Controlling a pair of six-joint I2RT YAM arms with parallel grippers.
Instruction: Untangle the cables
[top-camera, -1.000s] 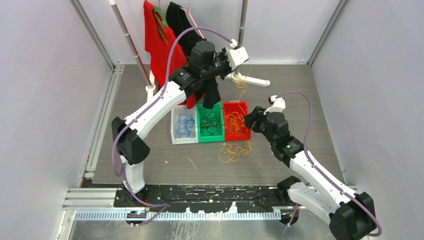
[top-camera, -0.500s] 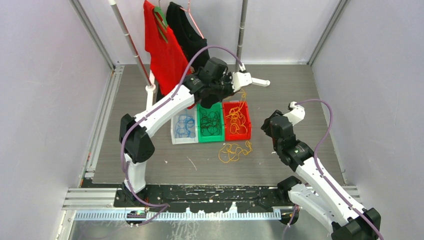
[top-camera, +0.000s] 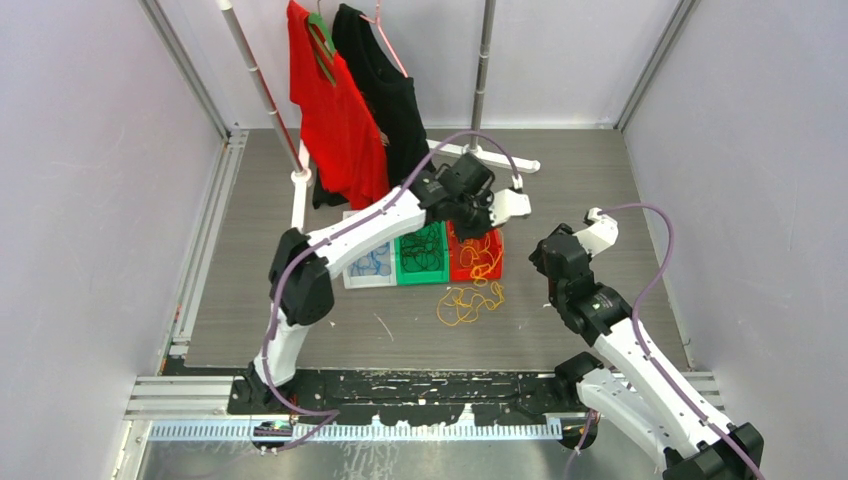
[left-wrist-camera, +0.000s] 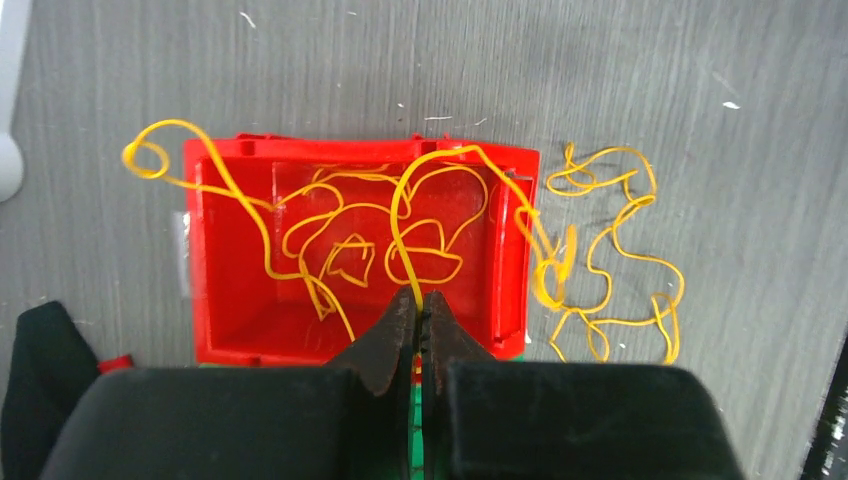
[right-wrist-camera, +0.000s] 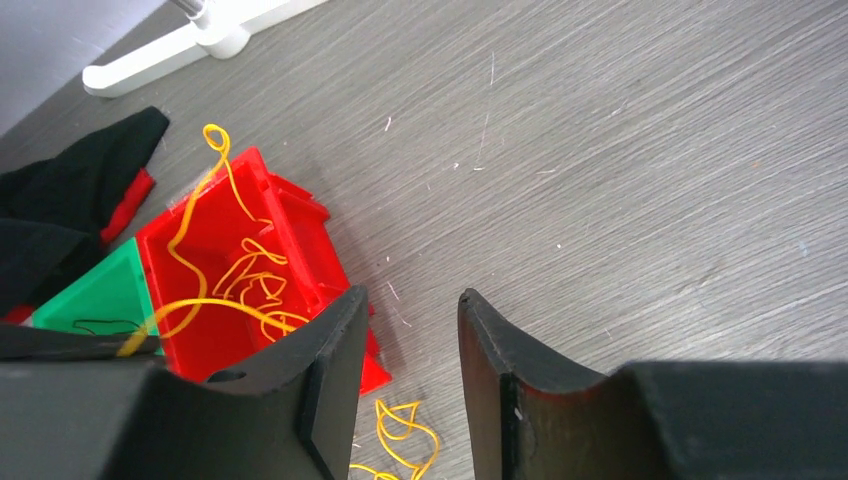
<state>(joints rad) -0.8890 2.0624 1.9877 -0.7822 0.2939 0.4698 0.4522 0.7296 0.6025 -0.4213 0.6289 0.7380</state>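
Observation:
My left gripper (left-wrist-camera: 421, 296) (top-camera: 488, 226) is shut on a yellow cable (left-wrist-camera: 400, 215) and holds it just above the red bin (left-wrist-camera: 220, 300) (top-camera: 490, 270). Several yellow cables lie in that bin. A yellow cable loop (left-wrist-camera: 150, 160) hangs over the bin's far rim. A loose yellow bunch (top-camera: 468, 303) (left-wrist-camera: 610, 270) lies on the table beside the bin. The green bin (top-camera: 425, 250) holds black cables and the white bin (top-camera: 372, 262) holds blue ones. My right gripper (right-wrist-camera: 412, 300) (top-camera: 545, 255) is open and empty, right of the red bin (right-wrist-camera: 215, 235).
A red shirt (top-camera: 330, 110) and a black shirt (top-camera: 385, 80) hang on a rack at the back. The rack's white foot (top-camera: 500, 160) (right-wrist-camera: 190, 45) lies behind the bins. Black cloth (right-wrist-camera: 70, 190) rests beside the green bin.
My left gripper came down from high by the rack to just over the red bin, carrying the yellow cable into it. My right gripper drew back to the right.

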